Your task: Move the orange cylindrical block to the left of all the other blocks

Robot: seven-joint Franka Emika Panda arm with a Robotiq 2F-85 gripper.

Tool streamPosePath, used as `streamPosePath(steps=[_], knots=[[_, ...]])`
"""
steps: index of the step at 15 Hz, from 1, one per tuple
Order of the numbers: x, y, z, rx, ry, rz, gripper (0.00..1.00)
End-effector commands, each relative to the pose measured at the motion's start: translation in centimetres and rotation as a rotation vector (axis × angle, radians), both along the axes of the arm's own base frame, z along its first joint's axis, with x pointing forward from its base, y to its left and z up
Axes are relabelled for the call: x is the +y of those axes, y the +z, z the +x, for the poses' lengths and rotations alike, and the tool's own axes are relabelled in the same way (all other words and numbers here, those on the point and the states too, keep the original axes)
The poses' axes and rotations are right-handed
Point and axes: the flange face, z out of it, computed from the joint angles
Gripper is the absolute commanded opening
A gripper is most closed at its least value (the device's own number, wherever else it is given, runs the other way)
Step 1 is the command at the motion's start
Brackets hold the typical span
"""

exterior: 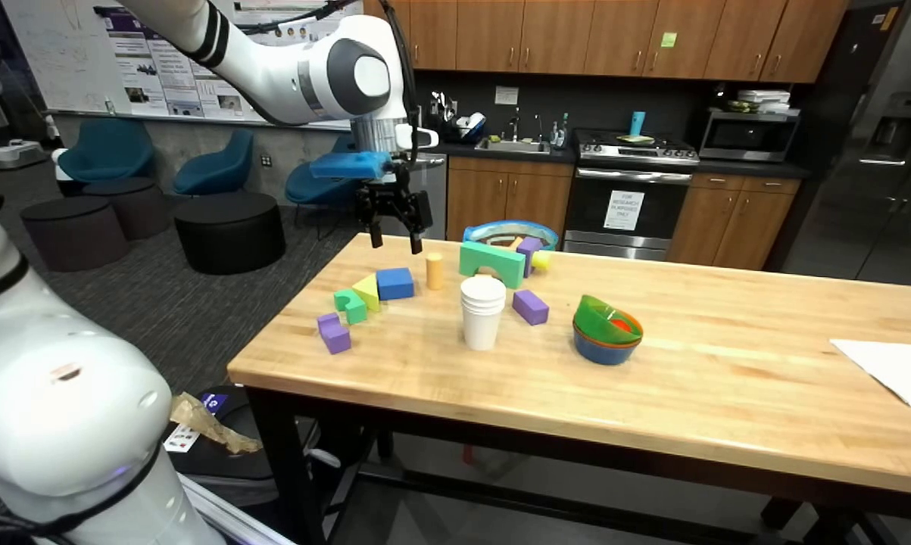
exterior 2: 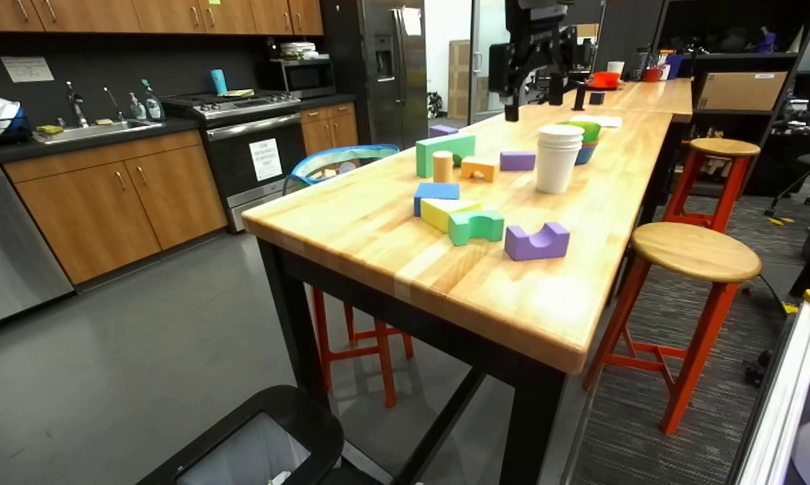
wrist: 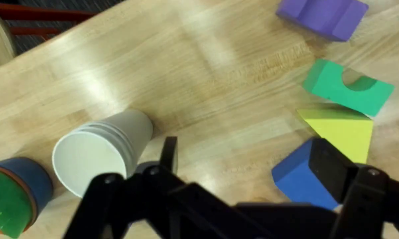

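The orange cylindrical block (exterior: pixel 434 271) stands upright on the table near the blue block (exterior: pixel 395 284) in both exterior views (exterior 2: pixel 442 167). In the wrist view my gripper's body hides most or all of it. Beside the blue block are a yellow-green triangle (exterior: pixel 367 292), a notched green block (exterior: pixel 350 306) and a notched purple block (exterior: pixel 334 334). A green arch (exterior: pixel 493 262), an orange arch (exterior 2: pixel 480 168) and a purple block (exterior: pixel 530 307) lie on the cylinder's other side. My gripper (exterior: pixel 396 244) is open and empty, above the table; its fingers are wide apart in the wrist view (wrist: pixel 244 149).
A stack of white cups (exterior: pixel 482 312) stands near the cylinder, with stacked bowls (exterior: pixel 608 329) beyond it. A white paper (exterior: pixel 890 371) lies farther along the table (exterior: pixel 697 378). A blue-rimmed basket (exterior 2: pixel 307 176) stands beside the table edge. Stools (exterior 2: pixel 695 252) stand along the opposite side.
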Motion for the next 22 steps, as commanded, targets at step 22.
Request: streamPosePath(steps=[22], knots=[[4.6, -0.3, 6.6, -0.130, 0.053, 0.008, 1.00]])
